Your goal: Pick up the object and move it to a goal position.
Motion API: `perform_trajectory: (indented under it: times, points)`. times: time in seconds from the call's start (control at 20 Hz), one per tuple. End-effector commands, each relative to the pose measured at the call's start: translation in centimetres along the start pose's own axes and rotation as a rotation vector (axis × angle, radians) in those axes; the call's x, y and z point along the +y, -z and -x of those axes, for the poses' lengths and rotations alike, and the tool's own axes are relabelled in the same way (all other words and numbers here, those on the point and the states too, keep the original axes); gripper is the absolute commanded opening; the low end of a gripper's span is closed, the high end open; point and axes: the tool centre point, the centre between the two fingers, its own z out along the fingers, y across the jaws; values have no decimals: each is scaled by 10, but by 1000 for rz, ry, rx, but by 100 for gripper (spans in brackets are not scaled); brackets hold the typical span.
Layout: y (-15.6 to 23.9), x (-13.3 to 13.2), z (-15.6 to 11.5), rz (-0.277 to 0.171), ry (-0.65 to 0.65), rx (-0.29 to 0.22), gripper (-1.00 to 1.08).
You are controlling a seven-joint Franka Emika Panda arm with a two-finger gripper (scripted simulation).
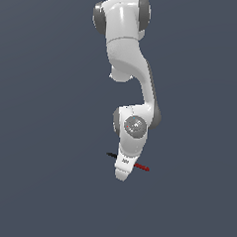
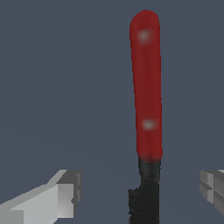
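Observation:
The object is a thin stick lying on the dark grey floor. In the exterior view its black end sticks out on the exterior view's left of the hand and its red end on the right; the middle is hidden behind the hand. In the wrist view the red half and the black half run between the fingers. My gripper is open and low over the stick. One finger stands on each side, apart from it.
The white arm reaches down from the top of the exterior view. The floor is plain dark grey all around, with no other objects and no goal marker in view.

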Motion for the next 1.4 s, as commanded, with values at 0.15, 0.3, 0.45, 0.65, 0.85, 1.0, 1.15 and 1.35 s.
perform_trajectory:
  times: [0.15,0.3,0.45,0.65,0.85,1.0,1.15,1.35]
  points:
    - [-2,0,0,-1,0,0,-100]
    - [-2,0,0,-1,0,0,-100]
    - [-2,0,0,-1,0,0,-100]
    - [2,0,-2,1,1,1,-100]
    - [13,-4,-5,1,1,1,-100]
    - [26,-8,-9,1,1,0,-100]
    - [44,-14,-15,1,1,0,-100]
    - [78,-24,-25,1,2,-1,-100]
